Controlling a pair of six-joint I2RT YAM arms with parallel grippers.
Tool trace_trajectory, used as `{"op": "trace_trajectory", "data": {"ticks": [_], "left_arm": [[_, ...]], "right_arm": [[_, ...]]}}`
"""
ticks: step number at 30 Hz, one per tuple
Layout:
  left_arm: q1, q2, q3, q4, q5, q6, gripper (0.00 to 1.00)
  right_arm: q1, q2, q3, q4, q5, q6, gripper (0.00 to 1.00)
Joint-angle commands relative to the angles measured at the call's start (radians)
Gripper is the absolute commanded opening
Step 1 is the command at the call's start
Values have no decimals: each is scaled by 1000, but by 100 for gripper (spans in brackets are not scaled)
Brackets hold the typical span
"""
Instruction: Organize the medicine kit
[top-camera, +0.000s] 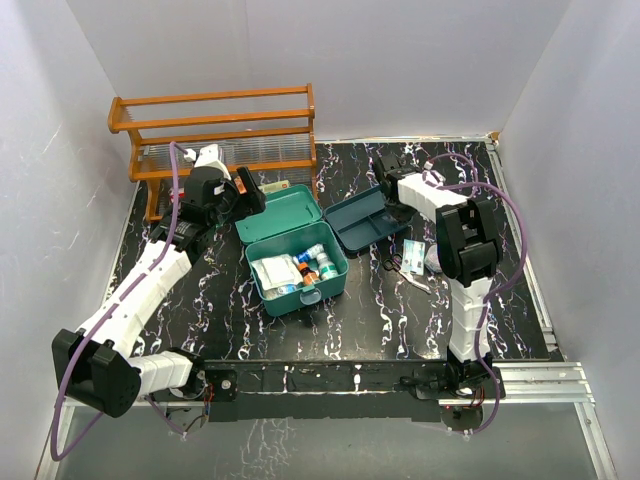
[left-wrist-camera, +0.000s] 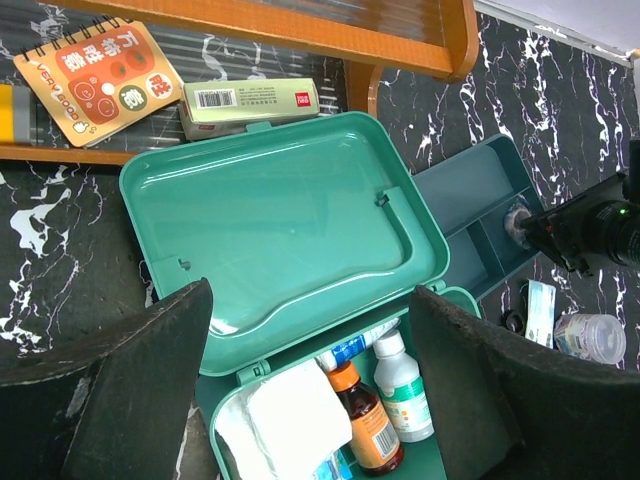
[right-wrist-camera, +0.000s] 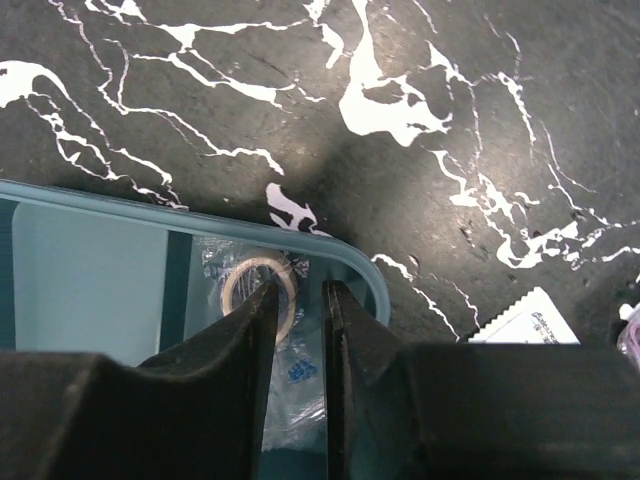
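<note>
The open medicine kit (left-wrist-camera: 300, 230) lies just below the left gripper (left-wrist-camera: 310, 300), which is spread wide and empty. The right gripper (right-wrist-camera: 300, 290) is nearly closed over a tape roll (right-wrist-camera: 232, 285); whether it grips is unclear.

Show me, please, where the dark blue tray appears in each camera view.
Top external: the tray lies right of centre, beside the open kit.
Left wrist: the tray is at middle right, past the kit's raised lid.
Right wrist: the tray fills the lower left, its rounded end under the fingers.
Shared landmark: the right claw, which sits at the tray's end in all three views.
</note>
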Motion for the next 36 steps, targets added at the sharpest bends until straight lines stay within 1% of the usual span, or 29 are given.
{"op": "trace_trajectory", "data": {"ticks": [1,4,9,12,18,25,30,36], "left_arm": [[5,3,52,5,-16,18,78],[5,8,55,8,-16,20,78],[7,15,58,9,-14,27,78],[9,19,57,13,-16,32,78],[10,31,57,20,-9,34,79],[12,35,55,18,-8,35,79],[12,32,53,16,-10,37,79],[13,33,54,16,-11,37,79]], "right_arm": [[-8,7,82,27,-19,-53,26],[-8,-17,92,29,-42,-52,29],[-8,-73,83,23,-60,-50,29],[-7,-93,71,37,-103,-82,29],[-8,-90,68,90,-191,-206,22],[-8,-57,54,91,-290,-202,12],[-9,-34,54,80,-288,-192,10],[-9,-12,71,71,-294,-189,12]]}}
